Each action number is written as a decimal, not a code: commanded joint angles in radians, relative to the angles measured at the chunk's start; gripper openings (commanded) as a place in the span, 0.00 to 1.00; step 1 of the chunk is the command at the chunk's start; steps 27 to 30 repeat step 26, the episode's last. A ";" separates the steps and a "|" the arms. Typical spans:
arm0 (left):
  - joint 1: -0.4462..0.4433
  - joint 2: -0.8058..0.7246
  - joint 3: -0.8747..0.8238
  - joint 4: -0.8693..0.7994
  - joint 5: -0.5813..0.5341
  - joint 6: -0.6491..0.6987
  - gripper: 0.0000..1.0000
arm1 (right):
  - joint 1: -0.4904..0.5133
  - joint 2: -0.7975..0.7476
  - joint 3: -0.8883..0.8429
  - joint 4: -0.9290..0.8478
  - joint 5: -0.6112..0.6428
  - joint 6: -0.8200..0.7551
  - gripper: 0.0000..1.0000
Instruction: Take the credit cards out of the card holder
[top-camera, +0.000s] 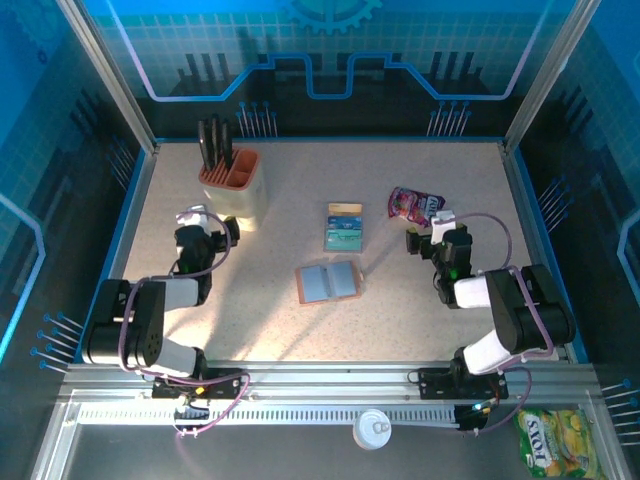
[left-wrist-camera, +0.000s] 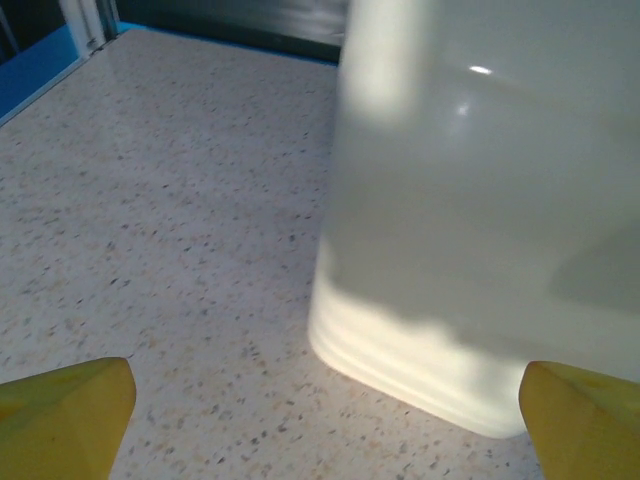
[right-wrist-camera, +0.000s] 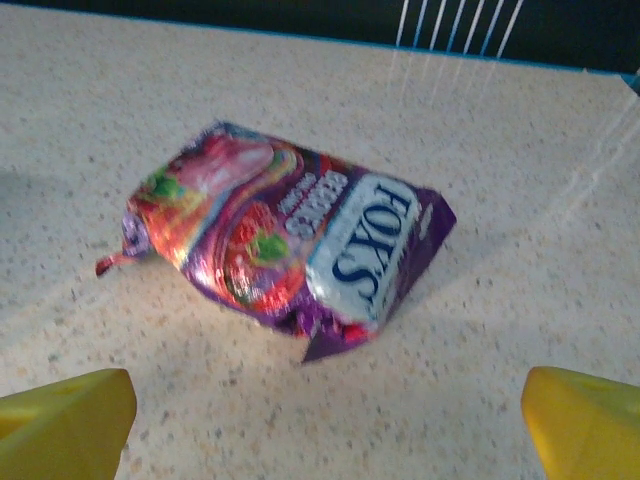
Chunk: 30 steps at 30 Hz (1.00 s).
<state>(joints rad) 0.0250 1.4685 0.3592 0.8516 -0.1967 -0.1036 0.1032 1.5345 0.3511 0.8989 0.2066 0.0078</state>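
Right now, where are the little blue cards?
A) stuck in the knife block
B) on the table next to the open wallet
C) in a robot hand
B: the cards lie flat on the table, just beyond the open wallet.

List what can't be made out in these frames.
Credit cards, top view: overlapping and too small to count.
Card holder, top view: too small to tell if any card sits in its pockets.
Knife block, left wrist view: blurred, cut off by top and right edges.
Snack pouch, right wrist view: small print blurred.
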 joint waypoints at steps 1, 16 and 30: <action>-0.008 0.105 -0.051 0.248 0.057 0.058 0.99 | -0.015 0.008 0.031 0.028 -0.018 -0.010 1.00; -0.033 0.086 0.017 0.087 0.033 0.082 0.99 | -0.019 0.006 0.041 0.006 -0.078 -0.023 1.00; -0.034 0.085 0.013 0.093 0.034 0.083 0.99 | -0.040 0.005 0.043 -0.002 -0.126 -0.014 1.00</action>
